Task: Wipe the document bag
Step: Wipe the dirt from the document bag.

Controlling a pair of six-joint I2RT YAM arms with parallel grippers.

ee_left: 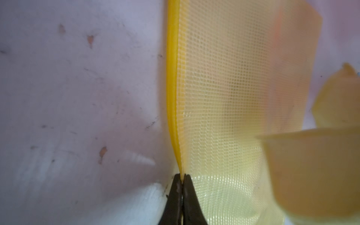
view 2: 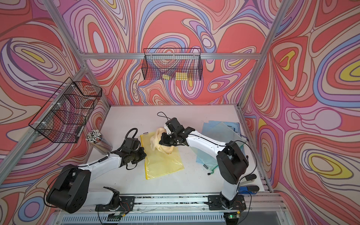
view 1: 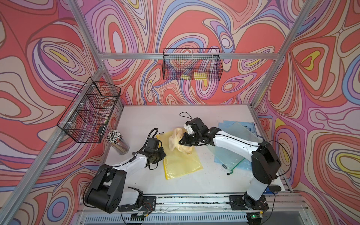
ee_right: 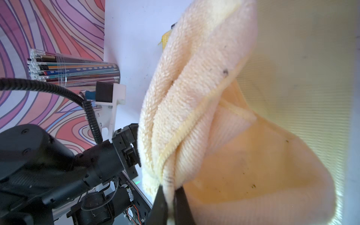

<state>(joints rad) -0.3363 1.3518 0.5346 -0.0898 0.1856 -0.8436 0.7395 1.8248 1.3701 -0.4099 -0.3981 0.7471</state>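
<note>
Lettering on the pencils (ee_right: 78, 68) is illegible. The yellow mesh document bag (view 1: 183, 163) lies flat; the left end effector (ee_left: 182, 180) pinches its edge, and the right end effector (ee_right: 171, 192) pinches a cream cloth (ee_right: 194, 97).

**Tally of what is seen**

Two grippers are counted: the left gripper (ee_left: 182, 180) and the right gripper (ee_right: 171, 192). One yellow document bag (view 1: 181, 161) is pinched between the left fingers, and one cloth (view 1: 175, 140) between the right fingers. Two wire baskets are seen, a side basket (view 1: 89, 113) and a back basket (view 1: 191, 64), and one pencil cup (view 1: 118, 142). Overlapping blue bags (view 1: 239, 126) lie well apart from the right fingers; their number cannot be told.
</note>
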